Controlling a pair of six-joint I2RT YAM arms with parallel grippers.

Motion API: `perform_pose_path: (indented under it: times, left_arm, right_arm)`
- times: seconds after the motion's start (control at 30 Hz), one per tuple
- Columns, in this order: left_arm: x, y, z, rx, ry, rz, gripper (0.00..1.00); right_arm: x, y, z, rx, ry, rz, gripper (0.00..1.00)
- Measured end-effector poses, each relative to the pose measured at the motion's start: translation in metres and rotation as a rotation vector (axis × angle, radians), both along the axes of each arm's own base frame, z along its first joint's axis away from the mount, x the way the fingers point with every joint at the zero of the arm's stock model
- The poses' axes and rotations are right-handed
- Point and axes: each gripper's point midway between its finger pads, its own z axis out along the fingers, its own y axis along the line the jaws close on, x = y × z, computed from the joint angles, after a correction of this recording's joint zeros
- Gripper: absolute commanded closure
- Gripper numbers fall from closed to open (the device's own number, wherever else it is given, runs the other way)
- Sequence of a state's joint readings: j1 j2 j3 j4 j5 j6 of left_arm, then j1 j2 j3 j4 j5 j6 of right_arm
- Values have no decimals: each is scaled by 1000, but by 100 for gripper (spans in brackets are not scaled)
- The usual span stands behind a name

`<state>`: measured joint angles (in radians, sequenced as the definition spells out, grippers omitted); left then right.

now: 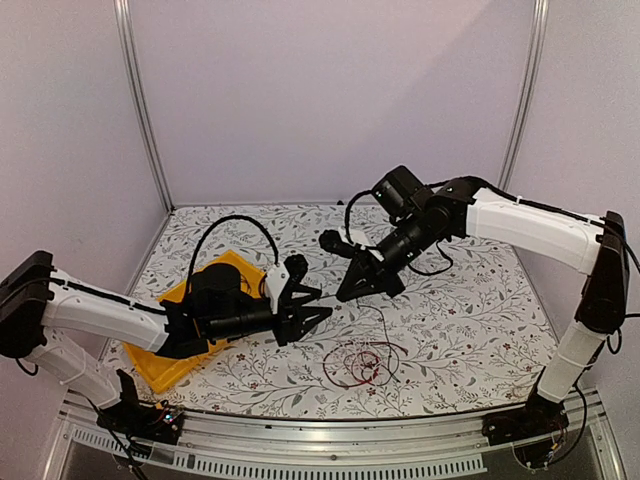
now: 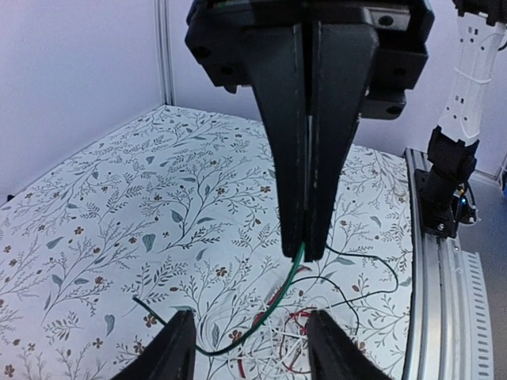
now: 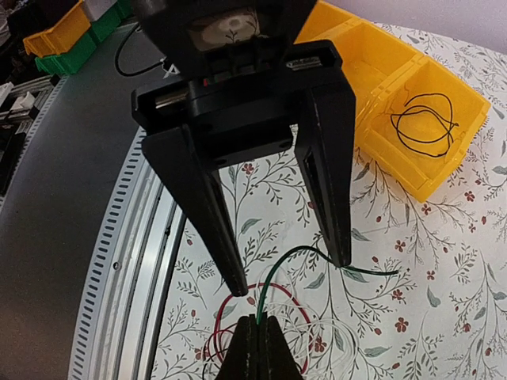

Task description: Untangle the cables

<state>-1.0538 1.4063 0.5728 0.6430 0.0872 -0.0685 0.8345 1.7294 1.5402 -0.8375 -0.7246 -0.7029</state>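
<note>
We find right gripper jaws clamped on green wire (image 2: 273,305); left gripper jaws apart, straddling that wire, which trails down to tangle (image 1: 357,365) on surface (image 1: 480,330).

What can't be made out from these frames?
- Top external: the green wire held by the right gripper is too thin to trace; the yellow bin is mostly under the left arm.
- Both wrist views: the tangle runs off the bottom edge, so strand crossings are unreadable.
- Right wrist: the left gripper's tips cover part of it.
</note>
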Motion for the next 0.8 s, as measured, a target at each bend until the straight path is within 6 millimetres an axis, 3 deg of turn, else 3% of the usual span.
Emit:
perform_pose_path:
  times: [0.1, 0.17, 0.23, 0.4, 0.47, 0.67, 0.8]
  left_arm:
    - [5, -2, 1, -13, -24, 25, 100]
    - [9, -4, 3, -18, -44, 44, 100]
    - [13, -6, 7, -26, -56, 62, 100]
    - [23, -7, 25, -60, -80, 117, 100]
    - [29, -1, 35, -81, -88, 171, 100]
    - [46, 26, 67, -161, -96, 345, 100]
    - [53, 37, 71, -177, -83, 412, 100]
  right_arm:
    - [1, -3, 2, 16, 13, -8, 100]
    - [1, -6, 0, 22, 27, -11, 100]
    - [2, -9, -4, 26, 45, -16, 93]
    - [5, -16, -22, 47, 98, -41, 57]
    - [4, -24, -36, 51, 137, -54, 50]
    - [-12, -42, -82, 43, 257, -63, 46]
    - [-14, -40, -97, 49, 284, -58, 48]
